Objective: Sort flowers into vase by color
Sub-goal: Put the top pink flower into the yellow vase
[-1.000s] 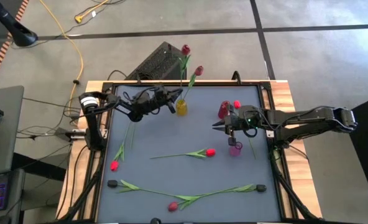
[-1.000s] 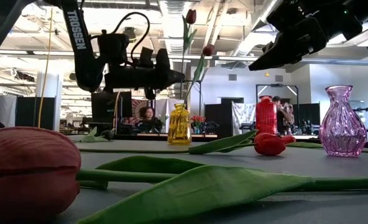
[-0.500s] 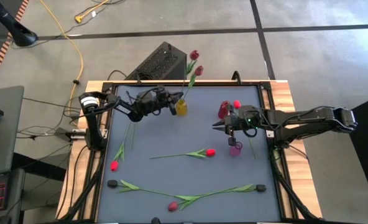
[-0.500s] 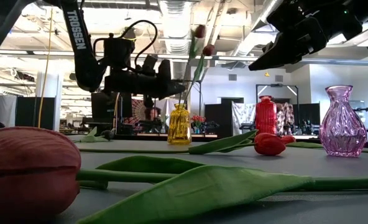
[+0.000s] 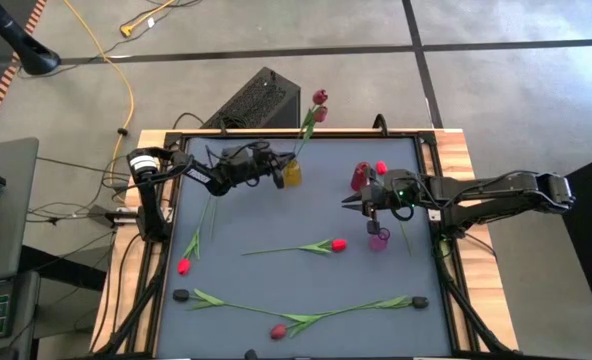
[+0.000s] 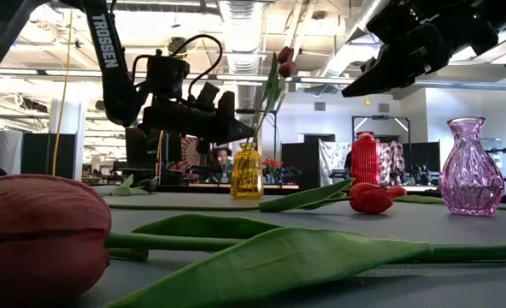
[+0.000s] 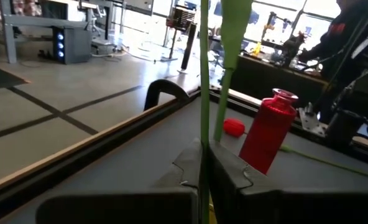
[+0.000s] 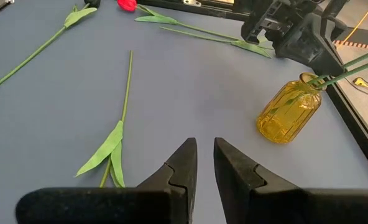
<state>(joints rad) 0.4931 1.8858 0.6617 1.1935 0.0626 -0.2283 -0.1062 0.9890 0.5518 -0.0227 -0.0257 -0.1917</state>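
Observation:
Two maroon tulips stand in the yellow vase [image 5: 291, 176] [image 6: 246, 171], with their heads [image 5: 319, 97] [image 5: 319, 114] close together and leaning past the table's far edge. My left gripper [image 5: 277, 177] [image 6: 243, 128] is beside the vase's mouth, shut on one stem. My right gripper [image 5: 350, 201] [image 8: 204, 152] hovers near the red vase [image 5: 360, 177] and the pink vase [image 5: 378, 239], its fingers a narrow gap apart and holding nothing. Red tulips [image 5: 316, 246] [image 5: 188, 255], a maroon one [image 5: 278, 331] and black-headed ones [image 5: 181, 295] [image 5: 419, 301] lie flat on the mat. My left gripper pinches one maroon tulip's stem [image 7: 204, 124] between its two fingers, just above the yellow vase's mouth. It comes from the table's left, slanting slightly down, with the fingers across the stem. The tulip stands tilted, its lower end in the vase.
A second stem with a leaf [image 7: 229, 74] rises right beside the held one. A red tulip [image 5: 381, 168] lies by the red vase. A stem [image 8: 125, 106] lies on the mat ahead of my right gripper. A raised rim [image 5: 276, 133] frames the table.
My left gripper has tipped its fingers down toward the yellow vase's mouth. The held tulip has sunk lower into the vase and swung over, so its head now sits beside the other maroon head. My right arm has kept still.

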